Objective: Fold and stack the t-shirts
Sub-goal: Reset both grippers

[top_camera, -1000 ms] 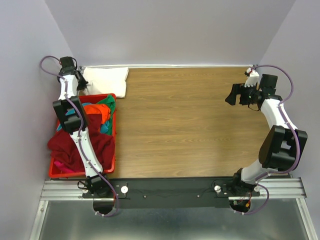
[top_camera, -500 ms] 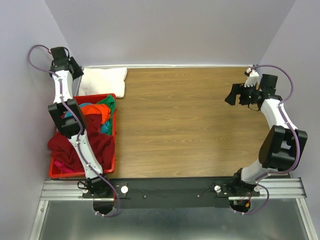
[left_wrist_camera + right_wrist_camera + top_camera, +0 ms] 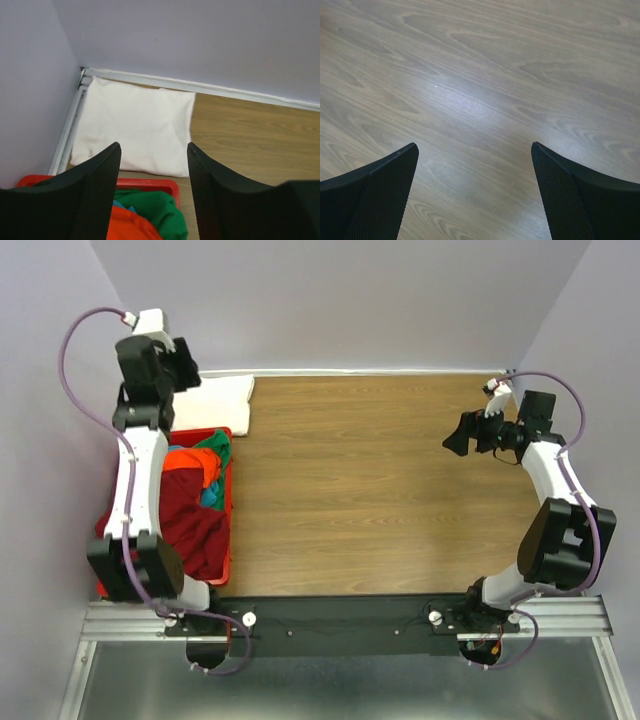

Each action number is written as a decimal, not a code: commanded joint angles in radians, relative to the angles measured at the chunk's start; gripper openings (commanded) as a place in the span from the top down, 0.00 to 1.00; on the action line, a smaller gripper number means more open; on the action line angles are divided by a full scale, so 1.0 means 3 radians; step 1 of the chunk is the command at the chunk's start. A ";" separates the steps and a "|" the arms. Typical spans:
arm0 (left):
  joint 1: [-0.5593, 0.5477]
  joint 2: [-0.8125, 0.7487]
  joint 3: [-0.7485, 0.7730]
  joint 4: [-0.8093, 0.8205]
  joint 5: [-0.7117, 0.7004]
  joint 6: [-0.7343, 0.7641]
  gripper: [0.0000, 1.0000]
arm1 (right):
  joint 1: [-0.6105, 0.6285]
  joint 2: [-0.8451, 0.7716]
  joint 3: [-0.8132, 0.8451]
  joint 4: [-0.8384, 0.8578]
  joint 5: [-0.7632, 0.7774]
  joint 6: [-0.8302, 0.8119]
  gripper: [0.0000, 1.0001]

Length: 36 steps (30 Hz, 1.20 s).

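Observation:
A folded white t-shirt (image 3: pixel 222 400) lies flat in the table's back left corner and fills the upper middle of the left wrist view (image 3: pixel 135 125). Just in front of it, a red basket (image 3: pixel 229 530) holds dark red (image 3: pixel 192 525), orange (image 3: pixel 185 460), green (image 3: pixel 216 445) and teal (image 3: pixel 209 496) t-shirts in a loose heap. My left gripper (image 3: pixel 185 370) hangs open above the white shirt's near edge (image 3: pixel 153 147), holding nothing. My right gripper (image 3: pixel 455 437) stands wide open over bare wood at the right (image 3: pixel 474 146), also holding nothing.
Lilac walls close the table at the back and on both sides. A pale rail (image 3: pixel 240 91) runs along the back wall. The basket's far rim (image 3: pixel 150 183) shows just below the white shirt, with green cloth (image 3: pixel 160 212) inside. A metal frame (image 3: pixel 340 618) bounds the near edge.
My left gripper has opened, and the left arm has lifted up and away from the white t-shirt. The right gripper has shifted slightly left.

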 commanded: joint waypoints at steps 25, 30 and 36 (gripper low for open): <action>-0.0209 -0.3101 -0.2040 0.0231 -0.1197 -0.0129 0.02 | 0.4138 0.1901 0.2833 -0.0682 0.0266 0.0067 0.16; -0.0300 -0.2999 -0.1769 0.0098 -0.1887 -0.0261 0.02 | 0.4313 0.2407 0.3289 -0.0565 0.0486 0.0241 0.19; -0.0464 -0.2979 -0.1727 0.0123 -0.2016 -0.0282 0.02 | 0.4466 0.2633 0.3520 -0.0529 0.0772 0.0180 0.24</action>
